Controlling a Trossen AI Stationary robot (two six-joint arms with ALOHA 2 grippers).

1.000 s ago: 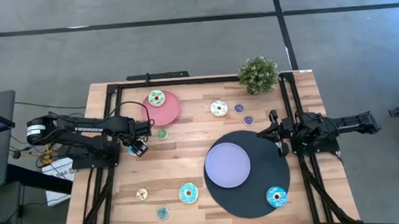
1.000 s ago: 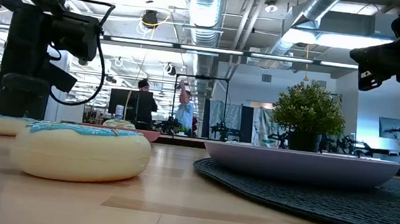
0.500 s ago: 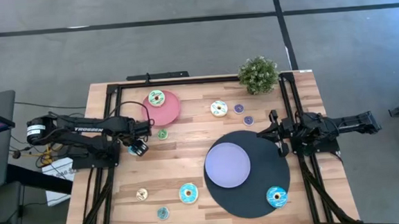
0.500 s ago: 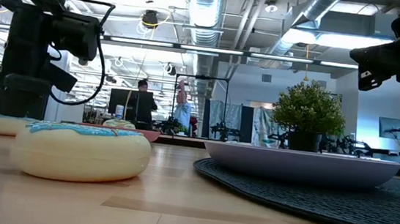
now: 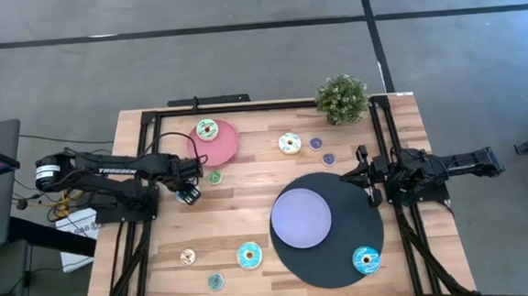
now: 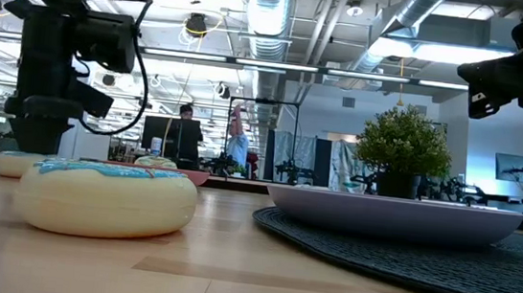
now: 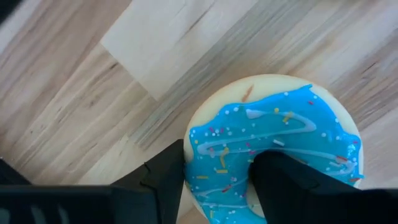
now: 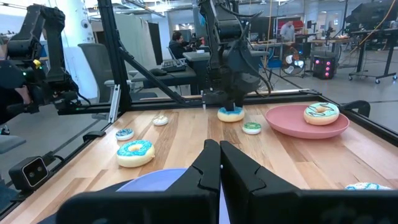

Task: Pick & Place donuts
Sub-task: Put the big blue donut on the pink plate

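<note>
Gripping: we are seeing the left gripper (image 5: 186,195) down on a blue donut (image 7: 273,146) on the table's left side, just below the pink plate (image 5: 222,143); one finger (image 7: 283,177) sits in the hole, the other on the outer rim, jaws pinching the ring's wall.
Donut state: it is lying flat on the wood table (image 5: 257,185).
Right gripper (image 8: 219,163): it is waiting at the right edge by the dark mat (image 5: 339,249), jaws pressed together, holding nothing.
Other donuts: one is sitting on the pink plate (image 5: 207,128), a small green one (image 5: 215,177) just beside the left gripper, and another blue one (image 5: 366,259) on the mat.
Lavender plate (image 5: 300,218): we are seeing it on the mat.
</note>
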